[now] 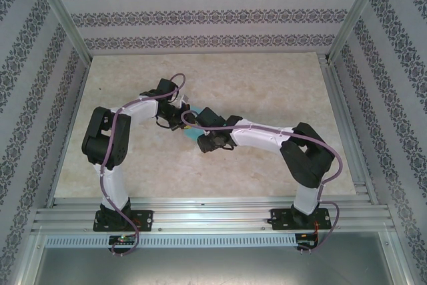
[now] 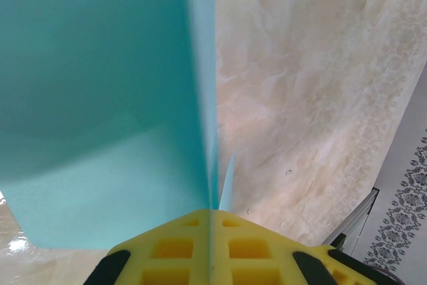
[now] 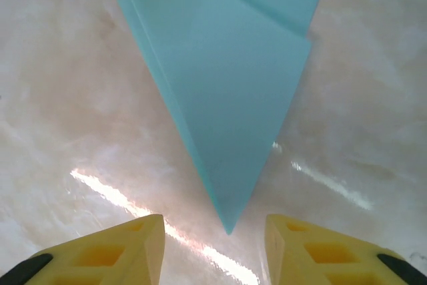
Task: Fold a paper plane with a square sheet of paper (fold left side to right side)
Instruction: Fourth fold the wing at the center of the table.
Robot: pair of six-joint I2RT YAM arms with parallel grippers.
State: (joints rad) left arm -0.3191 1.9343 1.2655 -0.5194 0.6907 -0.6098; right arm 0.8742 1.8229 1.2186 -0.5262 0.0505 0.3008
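Surroundings: marble-look table (image 1: 267,85), patterned walls (image 1: 200,15), metal frame (image 1: 200,213) along the near edge.
In the way: from above, both wrists cover most of the paper plane (image 1: 193,135).
Cut off: the plane's wide end runs out of the right wrist view.
Count: two arms, one plane.
Plane position: table centre, folded to a point.
Left gripper (image 2: 211,218): yellow fingers pressed together, pinching the plane's edge.
Right gripper (image 3: 213,248): fingers spread; the plane's tip sits in the gap, touching neither.

Pinched shut in left gripper (image 2: 211,214) at 6 o'clock: paper plane (image 2: 100,111). Folded edge toward 12 o'clock, flap spread toward 9 o'clock. Marble table (image 2: 313,98) at 3 o'clock.
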